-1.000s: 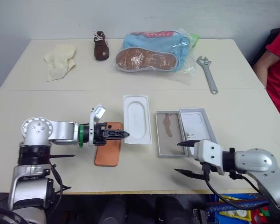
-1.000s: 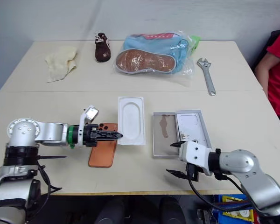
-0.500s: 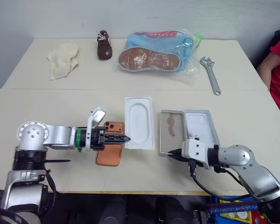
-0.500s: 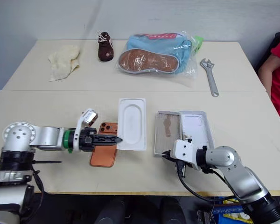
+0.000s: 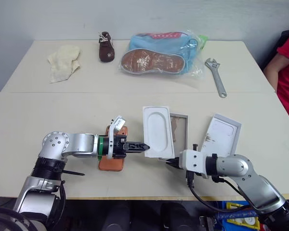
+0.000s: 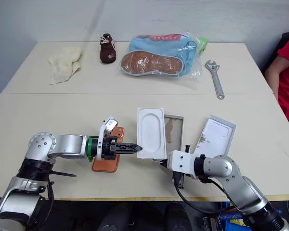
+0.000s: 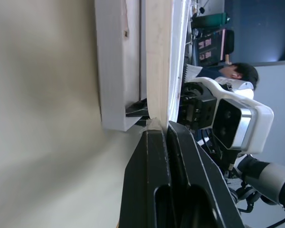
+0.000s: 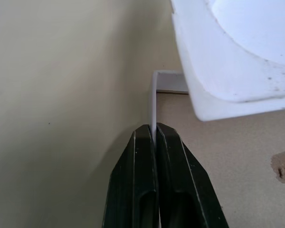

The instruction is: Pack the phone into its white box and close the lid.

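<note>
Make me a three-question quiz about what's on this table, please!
1. Where is the phone?
A) inside the box
B) flat on the table
C) on the cloth

2. What colour is the little boot?
A) brown
B) green
C) yellow

3. What is the right gripper doing?
A) spread wide open
B) pinching the wall of the box
C) holding the wrench

Answers:
1 B: the phone lies on the tabletop, outside the box.
2 A: the boot is dark brown.
3 B: its fingers are shut on the thin white wall.
</note>
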`<state>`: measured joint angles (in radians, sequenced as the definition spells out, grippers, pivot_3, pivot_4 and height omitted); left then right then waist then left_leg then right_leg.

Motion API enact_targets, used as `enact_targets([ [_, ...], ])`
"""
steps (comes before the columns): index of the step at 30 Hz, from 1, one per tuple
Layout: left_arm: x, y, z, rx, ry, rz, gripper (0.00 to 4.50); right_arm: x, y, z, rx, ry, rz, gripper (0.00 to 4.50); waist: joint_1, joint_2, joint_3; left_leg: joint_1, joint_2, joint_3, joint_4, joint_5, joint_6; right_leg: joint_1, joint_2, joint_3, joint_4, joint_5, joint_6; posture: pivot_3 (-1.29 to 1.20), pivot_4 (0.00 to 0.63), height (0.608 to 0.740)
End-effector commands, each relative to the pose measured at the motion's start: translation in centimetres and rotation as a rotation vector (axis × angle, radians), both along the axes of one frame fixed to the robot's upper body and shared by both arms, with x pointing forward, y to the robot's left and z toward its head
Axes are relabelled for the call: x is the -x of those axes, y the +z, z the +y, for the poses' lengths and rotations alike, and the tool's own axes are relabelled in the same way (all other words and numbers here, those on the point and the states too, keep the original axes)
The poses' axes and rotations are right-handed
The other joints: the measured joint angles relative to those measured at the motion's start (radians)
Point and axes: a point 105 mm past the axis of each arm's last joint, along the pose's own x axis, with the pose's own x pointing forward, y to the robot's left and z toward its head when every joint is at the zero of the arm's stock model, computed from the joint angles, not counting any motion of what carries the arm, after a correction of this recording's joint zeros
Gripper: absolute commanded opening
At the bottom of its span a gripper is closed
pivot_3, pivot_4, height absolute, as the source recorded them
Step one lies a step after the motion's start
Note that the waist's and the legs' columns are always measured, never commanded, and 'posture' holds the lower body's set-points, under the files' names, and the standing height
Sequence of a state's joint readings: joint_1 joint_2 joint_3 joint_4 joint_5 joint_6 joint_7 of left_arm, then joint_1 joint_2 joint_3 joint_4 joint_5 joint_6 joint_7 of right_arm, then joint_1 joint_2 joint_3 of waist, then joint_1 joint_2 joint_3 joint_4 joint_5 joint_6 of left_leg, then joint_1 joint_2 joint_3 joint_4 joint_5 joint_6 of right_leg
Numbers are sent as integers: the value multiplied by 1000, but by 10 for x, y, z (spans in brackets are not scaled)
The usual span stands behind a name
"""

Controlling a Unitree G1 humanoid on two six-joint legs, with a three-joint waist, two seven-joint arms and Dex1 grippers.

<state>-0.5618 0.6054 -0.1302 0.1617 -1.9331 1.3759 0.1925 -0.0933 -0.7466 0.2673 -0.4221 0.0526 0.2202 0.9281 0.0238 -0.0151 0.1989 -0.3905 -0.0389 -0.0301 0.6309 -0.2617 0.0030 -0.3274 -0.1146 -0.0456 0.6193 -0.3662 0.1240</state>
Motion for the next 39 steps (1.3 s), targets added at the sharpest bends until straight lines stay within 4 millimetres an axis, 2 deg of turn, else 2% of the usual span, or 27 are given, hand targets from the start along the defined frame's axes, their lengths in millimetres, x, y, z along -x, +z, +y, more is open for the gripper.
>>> enact_targets([
  [1, 6, 10, -10, 20, -60, -31, 0, 5, 3, 1, -3, 21, -3, 454, 0, 0, 0, 0, 0, 0, 0, 0, 0, 0, 0, 0, 0, 0, 0, 0, 150, 740],
  [3, 7, 10, -12, 15, -78, -30, 0, 8, 5, 0, -6, 22, 6, 962, 0, 0, 0, 0, 0, 0, 0, 0, 0, 0, 0, 0, 0, 0, 0, 0, 150, 740],
  [6, 6, 9, -14, 4, -106, -30, 0, 14, 14, -4, -16, 20, 3, 1990, 1, 0, 0, 0, 0, 0, 0, 0, 0, 0, 0, 0, 0, 0, 0, 0, 150, 740],
  [7, 5, 8, -16, -4, -110, -29, 0, 17, 20, -6, -27, 16, -4, 2213, 1, 0, 0, 0, 0, 0, 0, 0, 0, 0, 0, 0, -1, 0, 0, 0, 150, 740],
  [11, 0, 7, -22, -18, -137, -31, 0, 30, 50, -13, -100, -9, -3, 3583, 4, 0, 0, 0, -1, 0, 0, 0, 0, 1, 1, -1, -1, 0, 0, 0, 150, 740],
  [14, -2, 4, -29, -27, -165, -29, 0, 45, 68, -26, -146, -44, 25, 4481, 6, 0, 0, -1, -1, -1, -1, 0, 0, 2, 1, -1, -3, 0, 0, 0, 150, 740],
  [19, -7, -3, -39, -49, -193, -10, 0, 55, 81, -53, -172, -162, 39, 4481, 16, -1, 0, -1, -1, -1, -1, 0, 0, 3, 2, -3, -5, 0, 0, 0, 150, 740],
  [22, -11, -8, -42, -74, -191, -4, 0, 56, 85, -61, -191, -217, 36, 4481, 15, -1, 0, 0, -1, 1, -1, -1, 1, 3, 2, -3, -5, 0, 0, 0, 150, 740],
  [35, -24, -15, -50, -101, -176, 1, 0, 54, 81, -59, -230, -285, 25, 4481, 28, -1, 0, -1, -1, 1, -2, -3, -4, 2, 2, -3, -6, 0, 0, 0, 150, 740],
  [39, -25, -13, -52, -90, -179, 2, 844, 52, 81, -60, -237, -297, 17, 4500, 29, -1, 0, -1, -1, 1, -2, -3, -4, 2, 2, -3, -6, 0, 0, 0, 150, 740],
])
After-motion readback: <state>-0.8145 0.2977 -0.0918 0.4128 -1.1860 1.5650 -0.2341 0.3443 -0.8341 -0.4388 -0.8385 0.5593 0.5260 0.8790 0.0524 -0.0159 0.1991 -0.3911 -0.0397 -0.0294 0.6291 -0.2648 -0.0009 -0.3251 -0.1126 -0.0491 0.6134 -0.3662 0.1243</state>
